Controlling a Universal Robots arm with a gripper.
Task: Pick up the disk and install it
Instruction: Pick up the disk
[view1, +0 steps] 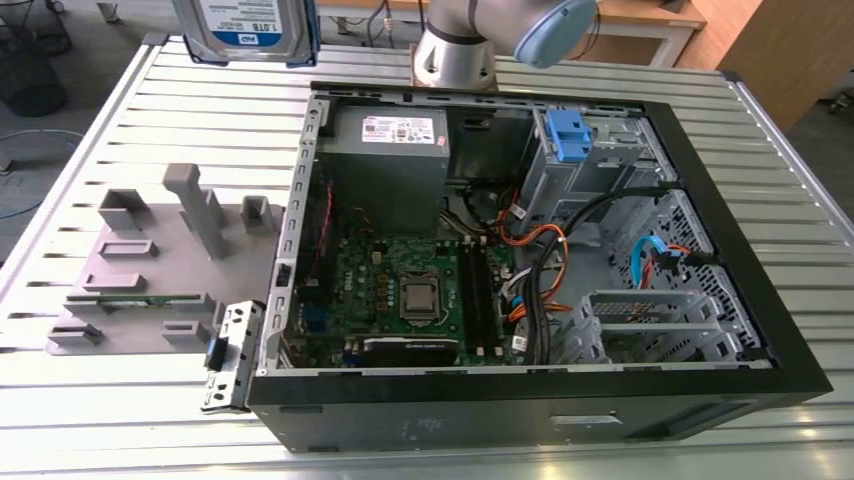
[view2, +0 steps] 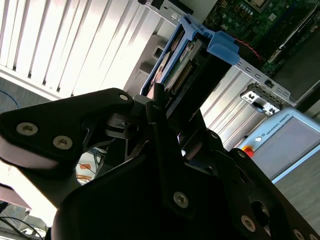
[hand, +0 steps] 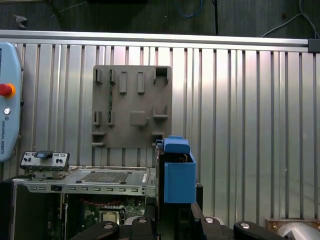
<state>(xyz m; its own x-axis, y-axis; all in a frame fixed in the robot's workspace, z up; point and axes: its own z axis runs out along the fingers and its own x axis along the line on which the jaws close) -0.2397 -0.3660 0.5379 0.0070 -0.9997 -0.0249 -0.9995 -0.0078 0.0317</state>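
Ribbed aluminium worktop (view1: 787, 200), long straight slats, pretty shiny. The biggest thing on it is a black computer case (view1: 534, 405) lying on its side with the panel off. Inside there's a green motherboard (view1: 400, 280), a grey metal box (view1: 387, 160) with a white sticker, bundles of cables (view1: 534, 250) and 1 bare blue plastic clip (view1: 567, 135) at the far corner.

Beside the case, toward the exterior view's left, sits a matte grey plastic plate (view1: 134, 270) with blocky posts and slots. The grey and pale-blue arm (view1: 461, 40) stands behind the case.

The disk (view1: 247, 30) is up off the worktop, outside the case, at the top of the exterior view toward its left. It's flat silver metal with a white-and-blue label facing the camera and blue plastic rails down 2 sides.

In the second wrist view the black tool (view2: 167, 105) is clamped tight on the disk, pinching it from both sides.
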